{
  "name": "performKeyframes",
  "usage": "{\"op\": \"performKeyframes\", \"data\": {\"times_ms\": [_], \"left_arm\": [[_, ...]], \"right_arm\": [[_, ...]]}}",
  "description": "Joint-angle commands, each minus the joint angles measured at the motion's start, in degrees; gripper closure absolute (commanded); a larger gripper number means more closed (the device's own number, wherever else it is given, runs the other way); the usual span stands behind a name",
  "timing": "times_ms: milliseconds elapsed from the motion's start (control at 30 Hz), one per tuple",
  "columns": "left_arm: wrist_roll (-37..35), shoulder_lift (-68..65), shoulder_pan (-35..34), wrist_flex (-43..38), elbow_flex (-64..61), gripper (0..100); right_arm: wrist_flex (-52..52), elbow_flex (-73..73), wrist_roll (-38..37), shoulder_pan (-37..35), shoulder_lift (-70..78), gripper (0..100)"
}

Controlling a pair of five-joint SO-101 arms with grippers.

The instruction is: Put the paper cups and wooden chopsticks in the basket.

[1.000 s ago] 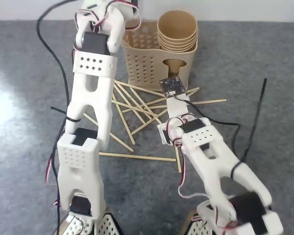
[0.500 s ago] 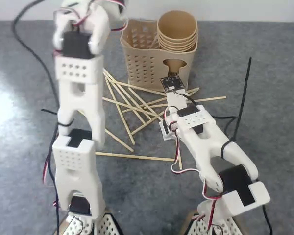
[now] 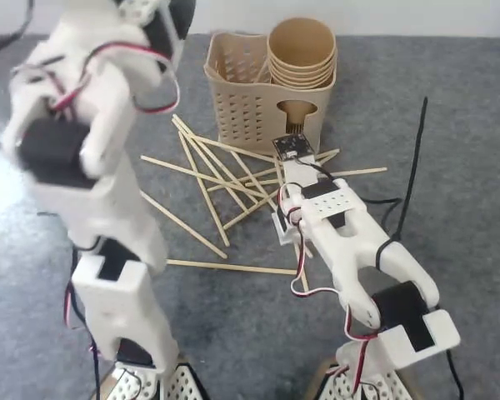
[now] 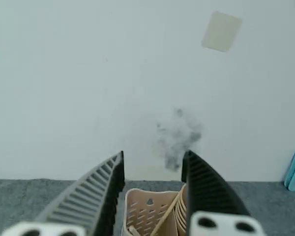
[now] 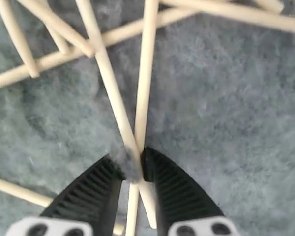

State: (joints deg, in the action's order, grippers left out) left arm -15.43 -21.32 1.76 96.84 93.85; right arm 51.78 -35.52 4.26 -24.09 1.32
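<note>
Your right claw (image 5: pixel 132 164) is down on the grey felt worktop (image 3: pixel 450 167), among the pale wooden chopsticks (image 5: pixel 145 73). It is closed on the spot where two of them cross, so both sticks run between its black fingers (image 5: pixel 96 191). From the high camera, that arm reaches forward into the scattered pile in front of the beige perforated plastic basket (image 3: pixel 246 108). Its wrist hides the claw tips there.

Your left claw (image 4: pixel 153 162) is raised well above the worktop and partly open, with nothing between its fingers. It faces the white wall. Between the fingers you can see the basket (image 4: pixel 142 211) below, with one chopstick (image 4: pixel 165 216) leaning inside it.

The stack of tan paper cups (image 3: pixel 302 46) stands upright in the basket, in the half nearer your right arm, with the rims above the basket's edge.

Most of the chopsticks lie loose and crossing one another on the worktop, between the two arms and just in front of the basket. One stick (image 3: pixel 233 267) lies apart from the pile, nearer the arm bases. A few others poke out beside the basket's front corner.
</note>
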Motion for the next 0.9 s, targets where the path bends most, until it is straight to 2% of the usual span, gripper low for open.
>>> {"op": "performKeyframes", "data": {"times_ms": [0,233,467,667,867], "left_arm": [[-0.7,7.3,-0.8,3.9,1.9,82],[-0.4,8.3,-9.8,3.8,0.3,89],[-0.6,8.5,-17.3,3.9,-11.0,89],[-0.5,8.9,-20.7,3.8,-27.4,88],[-0.4,8.6,-20.5,2.8,-44.0,88]], "right_arm": [[3.6,1.6,0.4,0.0,-6.9,99.1],[5.1,-9.8,-4.0,-1.5,-32.3,99.1],[11.3,-12.7,-8.2,-1.2,-59.4,99.1],[15.4,-12.0,-12.0,-0.9,-72.3,99.1],[15.7,-1.1,-12.1,-0.8,-75.3,99.1]]}}
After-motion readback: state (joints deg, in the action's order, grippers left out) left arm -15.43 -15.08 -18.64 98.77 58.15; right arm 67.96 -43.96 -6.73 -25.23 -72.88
